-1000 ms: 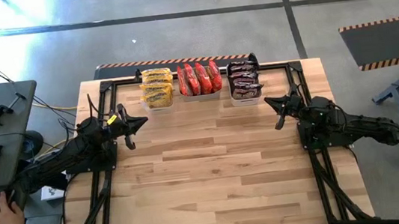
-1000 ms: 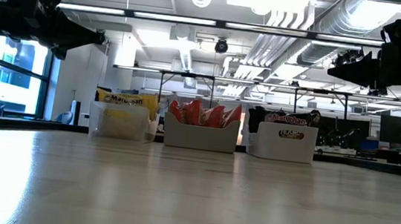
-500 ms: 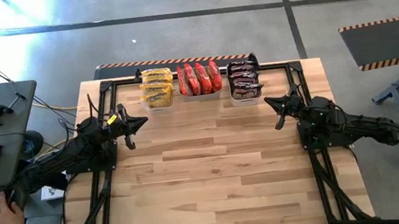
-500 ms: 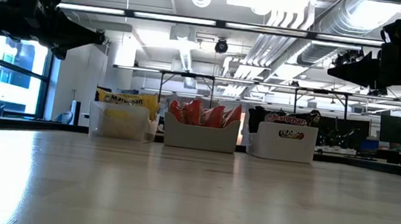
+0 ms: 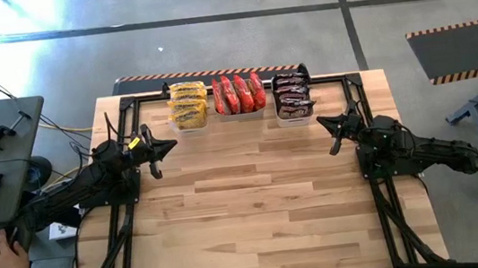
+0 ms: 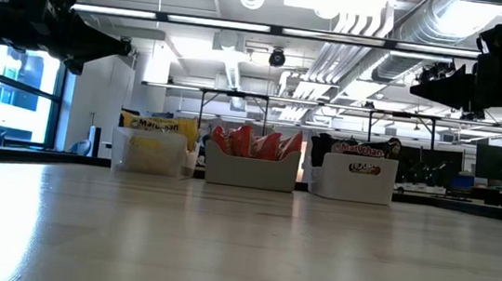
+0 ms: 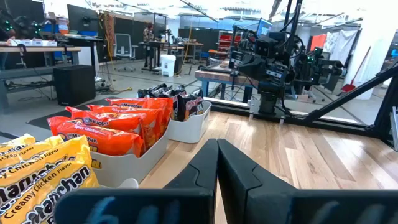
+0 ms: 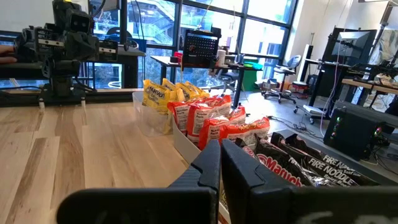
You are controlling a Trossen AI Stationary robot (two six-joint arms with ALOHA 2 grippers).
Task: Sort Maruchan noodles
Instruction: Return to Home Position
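High view: the left hand [image 5: 168,147] and the right hand [image 5: 329,128] hung over opposite sides of the counter [image 5: 257,213], well apart. Yellow packs [image 5: 188,104], red packs [image 5: 238,93] and black packs [image 5: 292,94] each filled their own one of three bins [image 5: 296,120], side by side at the far edge.

Low view: the packs stood on edge, tops above the rims.

Left wrist view: the left hand's fingers met, holding nothing.

Right wrist view: the right hand's fingers likewise met, empty.

The packs looked light, with slick, crinkly wrappers and probably a brittle block inside. A gentle pinch across an upstanding top edge would likely hold one best; a hard squeeze could crack it.
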